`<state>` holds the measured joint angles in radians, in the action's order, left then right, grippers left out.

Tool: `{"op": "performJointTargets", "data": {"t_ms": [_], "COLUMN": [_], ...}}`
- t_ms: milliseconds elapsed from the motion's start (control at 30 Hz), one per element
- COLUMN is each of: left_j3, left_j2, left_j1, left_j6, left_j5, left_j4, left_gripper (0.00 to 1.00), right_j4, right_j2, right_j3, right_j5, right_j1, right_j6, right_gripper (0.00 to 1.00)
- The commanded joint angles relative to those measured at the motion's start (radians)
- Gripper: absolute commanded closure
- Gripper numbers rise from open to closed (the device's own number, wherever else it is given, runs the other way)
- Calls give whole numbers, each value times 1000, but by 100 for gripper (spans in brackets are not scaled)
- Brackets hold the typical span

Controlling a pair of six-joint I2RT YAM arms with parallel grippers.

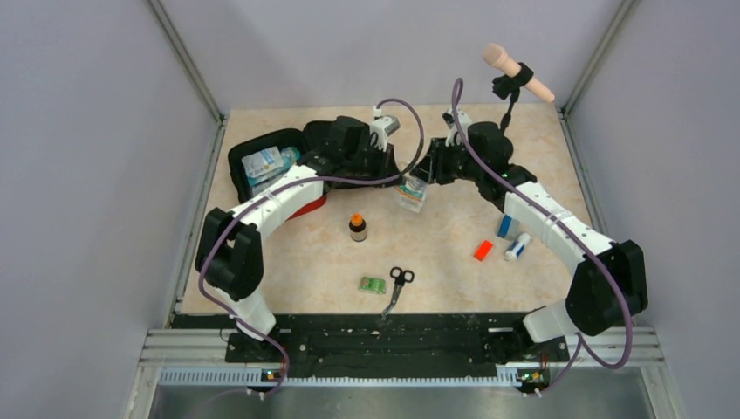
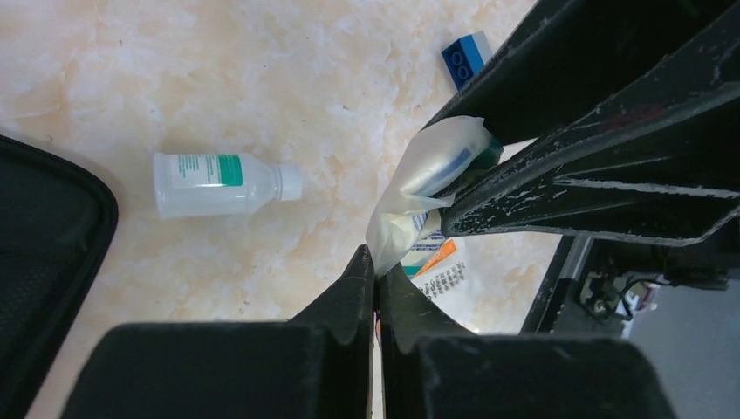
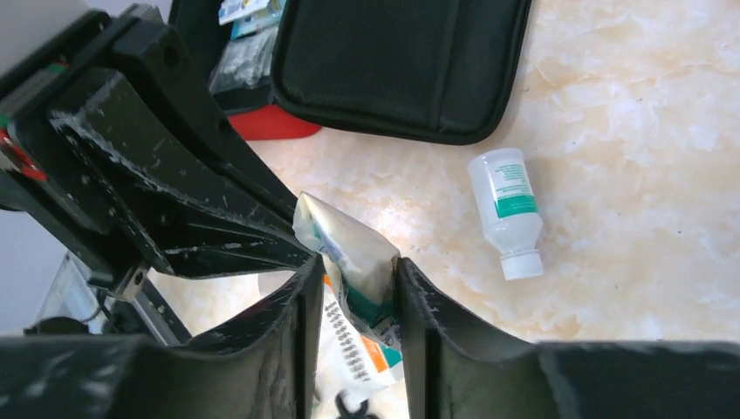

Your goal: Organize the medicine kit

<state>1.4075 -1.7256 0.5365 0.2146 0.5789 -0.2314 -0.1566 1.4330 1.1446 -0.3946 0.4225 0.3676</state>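
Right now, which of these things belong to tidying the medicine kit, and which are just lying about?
Likely part of the job: medicine kit, packet gripped by left pincer, white bottle, brown bottle, scissors.
Likely lying about: red block, blue block, microphone.

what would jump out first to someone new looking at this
Both pincers meet at mid-table on one clear plastic packet: the left pincer pinches its corner, and the right pincer is opening around its other end. At the far left, the red medicine kit lies open, black lining up.
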Motion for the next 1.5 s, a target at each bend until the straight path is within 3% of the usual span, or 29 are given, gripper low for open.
{"op": "performJointTargets", "data": {"t_ms": [0, 67, 267, 467, 600, 733, 867, 1200, 1400, 1467], "left_j3": [31, 13, -15, -74, -176, -214, -209, 6, 93, 118], "left_j2": [51, 91, 245, 368, 395, 341, 244, -89, -195, -221], "left_j1": [-7, -19, -116, -316, -461, -581, -638, -656, -656, -656], "left_j6": [-91, -153, -333, -375, -288, -101, -16, 44, 45, 46], "left_j5": [33, 25, -26, -246, -360, -319, -250, -183, -202, -207], "left_j4": [-7, -49, -196, -266, -210, -184, -143, -204, -189, -198], "left_gripper": [100, 100, 100, 100, 100, 100, 100, 100, 100, 94], "right_j4": [19, 10, 0, 10, 7, 11, 9, 1, -2, -2], "right_j2": [-49, -54, -86, -131, -122, -107, -107, -120, -118, -117], "right_j3": [-2, -5, -40, -85, -76, -72, -70, -76, -78, -81], "right_j5": [-33, -59, -118, -144, -172, -200, -224, -231, -231, -229], "right_j1": [-32, -70, -146, -147, -147, -146, -147, -148, -147, -147], "right_j6": [-16, -26, -77, -138, -149, -143, -144, -164, -169, -172], "right_gripper": [57, 46, 40, 37, 37, 37, 37, 37, 37, 37]}}
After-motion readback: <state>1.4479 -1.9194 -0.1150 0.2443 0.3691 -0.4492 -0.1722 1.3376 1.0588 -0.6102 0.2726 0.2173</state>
